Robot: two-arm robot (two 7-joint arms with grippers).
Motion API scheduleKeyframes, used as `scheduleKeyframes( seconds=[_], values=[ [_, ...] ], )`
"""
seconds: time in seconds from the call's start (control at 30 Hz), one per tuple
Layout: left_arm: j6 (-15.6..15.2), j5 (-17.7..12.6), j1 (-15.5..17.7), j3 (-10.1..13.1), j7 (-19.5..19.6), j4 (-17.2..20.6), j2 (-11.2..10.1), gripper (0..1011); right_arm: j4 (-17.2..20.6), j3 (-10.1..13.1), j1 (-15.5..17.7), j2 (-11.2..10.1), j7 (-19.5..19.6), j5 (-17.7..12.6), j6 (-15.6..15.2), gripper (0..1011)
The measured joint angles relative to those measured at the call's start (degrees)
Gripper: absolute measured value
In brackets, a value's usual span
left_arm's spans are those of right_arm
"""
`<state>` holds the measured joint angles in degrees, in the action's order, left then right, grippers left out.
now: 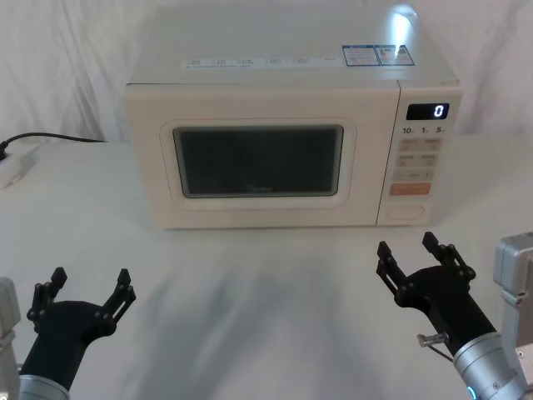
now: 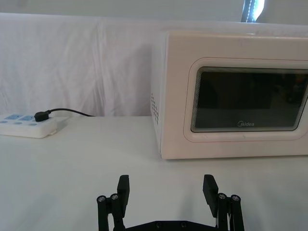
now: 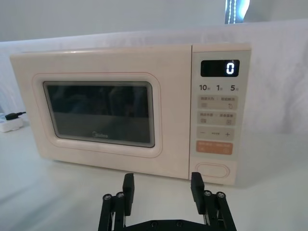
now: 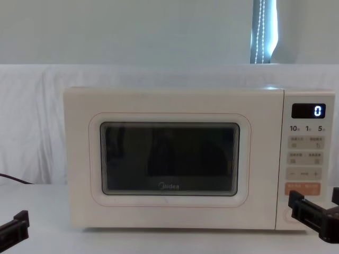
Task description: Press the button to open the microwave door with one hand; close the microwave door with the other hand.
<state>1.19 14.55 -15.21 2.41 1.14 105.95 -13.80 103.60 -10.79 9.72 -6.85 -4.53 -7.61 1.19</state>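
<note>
Your right claw (image 1: 410, 247) sits spread at lower right, short of the button (image 1: 403, 212); your left claw (image 1: 90, 283), spread, lower left. Microwave door (image 1: 259, 157) shut.

Lab setup, white-draped table (image 1: 250, 283), backdrop (image 4: 32, 121)

Bright, even light throughout. A hot glare patch sits on the microwave top (image 1: 402, 15) at about 1 o'clock in the head view. A blue-white strip of light (image 4: 262, 32) glows above the backdrop. Soft grey shadows smear across the desk (image 1: 250, 300) in front. The microwave door (image 4: 169, 159) window shows dim reflections. The digit display (image 3: 232, 68) glows slightly bloomed.
</note>
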Motion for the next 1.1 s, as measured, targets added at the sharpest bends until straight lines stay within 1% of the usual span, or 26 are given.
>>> scheduleKeyframes(
  seconds=[0.07,0.2,0.3,0.33,0.37,0.47,0.5,0.53,0.6,0.63,0.67,0.7,0.73,0.83,0.87,0.93,1.1],
  values=[
    [0.0,0.0,0.0,0.0,0.0,0.0,0.0,1001,0.3,0.1,0.2,0.5,-0.3,0.1,-0.3,719],
    [0.0,0.0,0.0,0.0,0.0,0.0,0.0,1001,0.8,0.2,0.4,1.1,-0.3,0.5,-1.1,622],
    [0.0,0.0,0.0,0.0,0.0,0.0,0.0,1001,1.2,0.4,0.6,1.4,-0.4,0.6,-1.9,501],
    [0.0,0.0,0.0,0.0,0.0,0.0,0.0,1001,1.3,0.4,0.6,1.4,-0.4,0.6,-2.2,484],
    [0.0,0.0,0.0,0.0,0.0,0.0,0.0,1001,1.4,0.5,0.7,1.5,-0.4,0.7,-2.6,442],
    [0.0,0.0,0.0,0.0,0.0,0.0,0.0,1001,2.2,0.6,0.9,1.4,-0.4,1.2,-4.1,364],
    [0.0,0.0,0.0,0.0,0.0,0.0,0.0,1001,2.7,0.6,1.0,1.4,-0.3,1.7,-4.9,305],
    [0.0,0.0,0.0,0.0,0.0,0.0,0.0,1001,2.7,0.6,1.0,1.4,-0.3,1.7,-4.9,305],
    [0.0,0.0,0.0,0.0,0.0,0.0,0.0,1001,3.2,0.7,1.1,1.3,-0.1,2.4,-6.0,232],
    [0.0,0.0,0.0,0.0,0.0,0.0,0.0,1001,3.3,0.7,1.1,1.3,-0.1,2.6,-6.3,218],
    [0.0,0.0,0.0,0.0,0.0,0.0,0.0,1001,3.5,0.7,1.0,1.2,0.0,3.2,-7.0,173],
    [0.0,0.0,0.0,0.0,0.0,0.0,0.0,1001,3.7,0.8,0.9,1.0,0.0,3.7,-7.5,157],
    [0.0,0.0,0.0,0.0,0.0,0.0,0.0,1001,3.7,0.8,0.9,1.0,0.1,4.0,-7.8,104],
    [0.0,0.0,0.0,0.0,0.0,0.0,0.0,1001,3.7,0.8,0.1,0.5,0.0,5.3,-9.1,48],
    [0.0,0.0,0.0,0.0,0.0,0.0,0.0,1001,3.7,0.8,-0.1,0.4,-0.1,5.5,-9.3,3],
    [0.0,0.0,0.0,0.0,0.0,0.0,0.0,1001,3.3,0.9,-0.8,0.1,-0.3,6.4,-10.1,0],
    [0.0,0.0,0.0,0.0,0.0,0.0,0.0,1001,1.9,1.1,-2.6,-0.3,-1.0,7.8,-11.0,0]
  ],
)
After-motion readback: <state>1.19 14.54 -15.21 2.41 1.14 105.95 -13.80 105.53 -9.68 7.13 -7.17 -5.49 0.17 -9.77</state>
